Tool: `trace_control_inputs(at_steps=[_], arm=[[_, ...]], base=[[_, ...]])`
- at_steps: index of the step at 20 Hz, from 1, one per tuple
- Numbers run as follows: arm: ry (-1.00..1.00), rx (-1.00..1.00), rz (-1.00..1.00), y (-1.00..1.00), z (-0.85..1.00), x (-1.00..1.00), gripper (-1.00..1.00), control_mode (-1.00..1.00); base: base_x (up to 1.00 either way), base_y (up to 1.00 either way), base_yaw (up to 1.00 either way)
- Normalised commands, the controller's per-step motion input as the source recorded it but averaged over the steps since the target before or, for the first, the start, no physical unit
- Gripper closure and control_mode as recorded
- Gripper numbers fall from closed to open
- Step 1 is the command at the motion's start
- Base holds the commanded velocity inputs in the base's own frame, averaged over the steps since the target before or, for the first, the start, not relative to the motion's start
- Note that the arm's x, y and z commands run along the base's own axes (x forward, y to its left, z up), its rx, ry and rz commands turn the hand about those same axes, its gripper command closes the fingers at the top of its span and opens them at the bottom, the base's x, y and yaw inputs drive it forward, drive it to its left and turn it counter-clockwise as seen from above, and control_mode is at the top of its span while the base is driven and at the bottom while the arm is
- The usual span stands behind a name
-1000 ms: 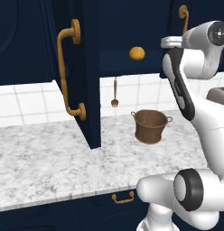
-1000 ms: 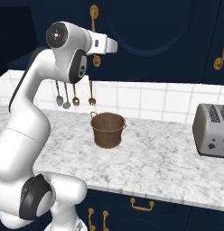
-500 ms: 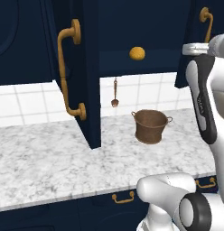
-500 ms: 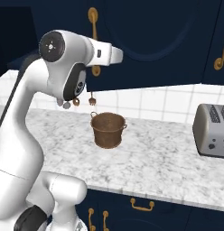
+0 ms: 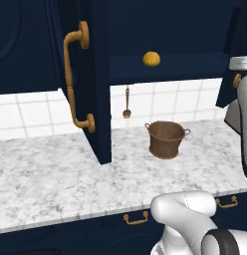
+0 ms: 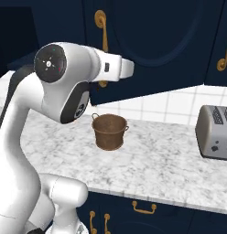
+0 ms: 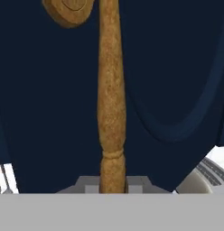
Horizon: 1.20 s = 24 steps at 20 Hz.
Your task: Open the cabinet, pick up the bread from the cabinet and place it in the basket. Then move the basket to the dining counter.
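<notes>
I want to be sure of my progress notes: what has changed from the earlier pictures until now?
The arm has pulled the cabinet's right door further open, swinging it outward. Its brass handle is still clamped between the fingers, and nothing was let go. The left door stays open, the bread stays on the shelf, and the basket stays on the counter.

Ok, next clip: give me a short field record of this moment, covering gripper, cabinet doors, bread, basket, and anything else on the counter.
gripper: shut on the brass handle of a cabinet door
cabinet: left door swung open, shelf exposed
bread: on the cabinet shelf, untouched
basket: upright on the marble counter, below the shelf; nothing seen inside it
hanging utensil: on the tiled wall behind the basket
toaster: on the counter, well apart from the basket
</notes>
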Motion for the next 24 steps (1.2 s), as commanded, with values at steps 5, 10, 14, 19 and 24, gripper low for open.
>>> trace_control_inputs(at_steps=[5,10,14,19,24], arm=[[0.06,-0.11,-0.06,0.27,0.03,-1.00,-1.00,-1.00],[0.07,-0.40,-0.13,0.96,0.00,-0.70,-1.00,-1.00],[0.20,-0.55,-0.05,1.00,-0.09,0.13,-1.00,-1.00],[0.30,-0.39,-0.05,0.81,-0.26,0.64,-1.00,-1.00],[0.36,-0.05,-0.29,-0.03,-0.01,0.96,-1.00,-1.00]], base=[[0.00,0.00,0.00],[0.00,0.00,0.00],[0.00,0.00,0.00],[0.00,0.00,0.00],[0.00,0.00,0.00]])
